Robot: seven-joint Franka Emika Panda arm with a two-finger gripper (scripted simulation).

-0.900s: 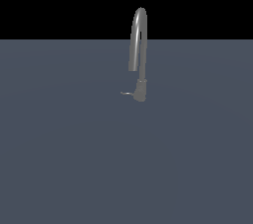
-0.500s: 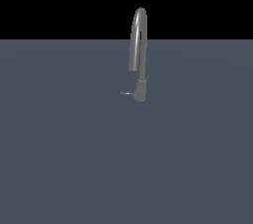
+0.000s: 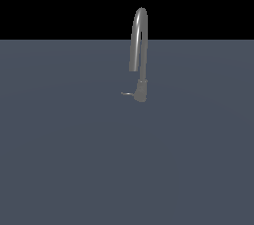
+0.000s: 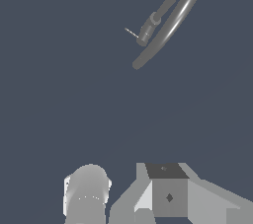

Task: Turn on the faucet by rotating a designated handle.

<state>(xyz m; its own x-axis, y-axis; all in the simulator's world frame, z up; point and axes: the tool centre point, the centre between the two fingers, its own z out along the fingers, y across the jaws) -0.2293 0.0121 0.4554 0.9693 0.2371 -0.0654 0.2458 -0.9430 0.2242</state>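
The grey faucet [image 3: 140, 45] stands upright on the dark floor, its arched spout rising over a thicker base. The handle [image 3: 127, 93], a thin short lever, sticks out from the base toward the exterior view's left. No arm or gripper appears in the exterior view. In the wrist view the faucet [image 4: 170, 18] lies far ahead, with the handle [image 4: 131, 32] as a fine line beside the base. Only pale grey parts of my gripper [image 4: 168, 194] show at that picture's edge, well away from the faucet. Its fingertips are in frame, at the bottom.
A flat dark blue-grey floor [image 3: 74, 159] spreads around the faucet, with black background behind it. A white cylindrical part of the arm [image 4: 86, 193] shows next to the gripper body in the wrist view.
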